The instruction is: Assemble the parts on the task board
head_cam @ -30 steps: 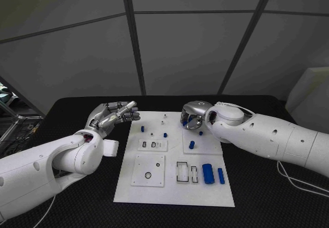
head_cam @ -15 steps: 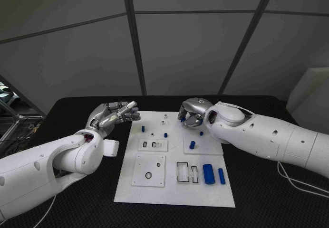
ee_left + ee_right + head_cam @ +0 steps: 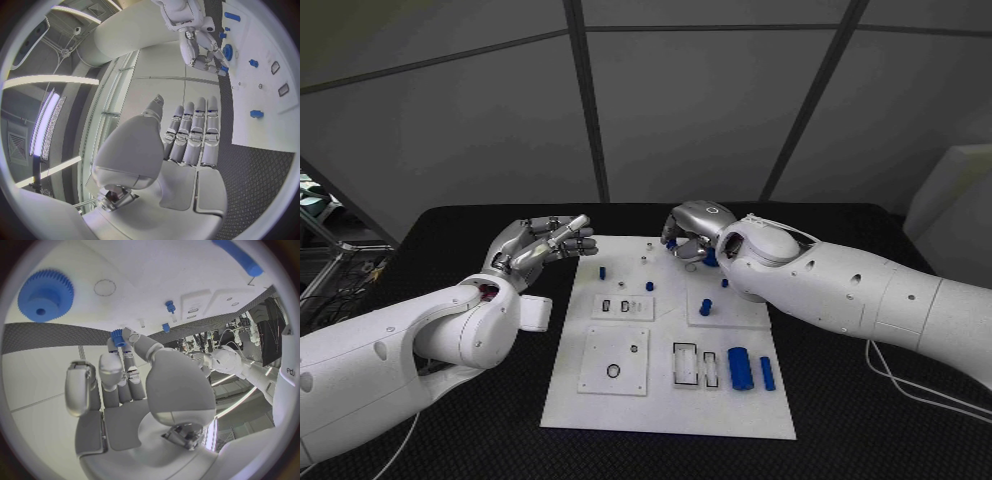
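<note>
The white task board [image 3: 668, 405] lies in the middle of the black table. My right hand [image 3: 689, 238] hovers over its far edge and pinches a small blue gear [image 3: 117, 336] at its fingertips. A blue gear [image 3: 45, 295] lies on the board close by this hand, also visible as the gear [image 3: 228, 51] in the left wrist view. Short blue pegs [image 3: 602, 271] [image 3: 704, 307] stand on the board's far half. A thick blue cylinder [image 3: 738, 367] and a thin blue bar [image 3: 766, 372] lie near the front right. My left hand [image 3: 538, 245] is off the board's far left corner, fingers straight, holding nothing.
Two white inset plates [image 3: 620, 305] [image 3: 613, 360] with small holes sit on the board's left half, and rectangular slots [image 3: 685, 362] lie beside the cylinder. A pale cable [image 3: 923, 388] runs over the table at the right.
My right hand has shifted left and further back along the board's far edge, carrying the small blue piece. The left hand has barely moved.
</note>
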Controlling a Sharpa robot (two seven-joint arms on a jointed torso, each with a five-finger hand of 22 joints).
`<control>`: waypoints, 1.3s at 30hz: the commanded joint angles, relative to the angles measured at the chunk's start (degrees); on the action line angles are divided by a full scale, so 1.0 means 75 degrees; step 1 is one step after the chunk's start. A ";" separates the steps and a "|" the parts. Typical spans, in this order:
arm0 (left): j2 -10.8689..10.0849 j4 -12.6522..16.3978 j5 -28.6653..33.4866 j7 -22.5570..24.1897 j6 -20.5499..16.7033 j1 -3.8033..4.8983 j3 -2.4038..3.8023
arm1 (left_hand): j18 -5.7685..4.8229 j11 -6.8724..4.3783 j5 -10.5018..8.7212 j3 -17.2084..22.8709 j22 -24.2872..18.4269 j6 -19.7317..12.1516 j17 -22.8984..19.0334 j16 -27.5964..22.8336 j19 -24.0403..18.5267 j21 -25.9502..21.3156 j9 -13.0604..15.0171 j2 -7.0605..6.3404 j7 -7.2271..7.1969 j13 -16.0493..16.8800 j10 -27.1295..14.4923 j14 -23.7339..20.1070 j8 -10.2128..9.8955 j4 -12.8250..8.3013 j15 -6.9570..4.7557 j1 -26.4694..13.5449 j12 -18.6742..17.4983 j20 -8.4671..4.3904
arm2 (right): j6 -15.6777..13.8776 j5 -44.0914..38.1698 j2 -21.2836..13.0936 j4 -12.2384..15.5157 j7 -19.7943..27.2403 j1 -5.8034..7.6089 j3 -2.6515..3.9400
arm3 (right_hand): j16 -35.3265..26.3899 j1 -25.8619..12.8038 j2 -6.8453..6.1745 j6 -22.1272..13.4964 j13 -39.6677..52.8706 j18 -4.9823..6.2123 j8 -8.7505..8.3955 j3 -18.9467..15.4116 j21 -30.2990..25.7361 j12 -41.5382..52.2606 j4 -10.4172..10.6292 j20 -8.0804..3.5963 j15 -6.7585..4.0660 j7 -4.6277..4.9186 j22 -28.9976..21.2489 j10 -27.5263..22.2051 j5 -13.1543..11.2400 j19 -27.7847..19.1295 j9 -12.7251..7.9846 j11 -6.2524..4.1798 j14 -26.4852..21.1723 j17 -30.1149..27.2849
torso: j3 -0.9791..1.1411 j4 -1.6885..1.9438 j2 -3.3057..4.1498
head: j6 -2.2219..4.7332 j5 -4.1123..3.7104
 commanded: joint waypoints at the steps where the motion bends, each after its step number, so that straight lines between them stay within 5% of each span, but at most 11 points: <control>1: 0.0031 0.0008 -0.0041 0.0027 0.0098 0.0012 0.0009 | -0.0108 0.0030 0.0031 0.0002 -0.0013 0.0014 0.0008 -0.0045 -0.0041 -0.0045 0.0004 0.0048 0.0036 -0.0010 -0.0011 -0.0060 -0.0049 -0.0062 -0.0006 0.0015 -0.0049 0.0018 | -0.0363 0.0090 0.0207 -0.0235 0.0170 0.0018 0.0004 | 0.0040 0.0041 -0.0018 -0.0017 0.0106 -0.0146 -0.0037 0.0053 0.0022 -0.0045 0.0006 0.0022 -0.0027 0.0040 0.0149 0.0420 0.0022 0.0032 -0.0002 -0.0379 -0.0031 0.0011 | -0.0002 0.0015 0.0012 | -0.0013 0.0010; 11: 0.0040 0.0027 -0.0041 0.0016 0.0104 0.0018 0.0010 | -0.0107 0.0030 0.0033 0.0006 -0.0015 0.0016 0.0010 -0.0050 -0.0041 -0.0046 0.0005 0.0054 0.0034 -0.0010 -0.0011 -0.0058 -0.0054 -0.0073 -0.0006 0.0027 -0.0058 0.0019 | -0.0482 0.0185 0.0708 -0.0717 0.0318 0.0020 0.0005 | 0.0049 0.0009 -0.0055 -0.0045 0.0102 -0.0142 -0.0043 0.0085 0.0016 -0.0070 0.0021 0.0032 -0.0015 0.0056 0.0130 0.0397 0.0015 0.0016 -0.0007 -0.0363 -0.0038 0.0009 | -0.0010 0.0057 0.0053 | 0.0015 -0.0002; 39: 0.0084 0.0032 -0.0041 -0.0022 0.0138 0.0052 0.0011 | -0.0106 0.0031 0.0032 0.0005 -0.0018 0.0016 0.0013 -0.0057 -0.0041 -0.0047 0.0005 0.0056 0.0036 -0.0010 -0.0011 -0.0058 -0.0061 -0.0083 -0.0006 0.0034 -0.0068 0.0020 | -0.0073 0.0219 0.1209 -0.1506 0.0376 0.0021 0.0002 | 0.0022 -0.0070 -0.0110 -0.0078 0.0072 -0.0127 -0.0038 0.0154 -0.0010 -0.0094 0.0057 0.0059 0.0013 0.0080 0.0066 0.0267 -0.0025 -0.0035 -0.0010 -0.0329 -0.0070 -0.0065 | -0.0012 0.0053 0.0056 | -0.0018 0.0005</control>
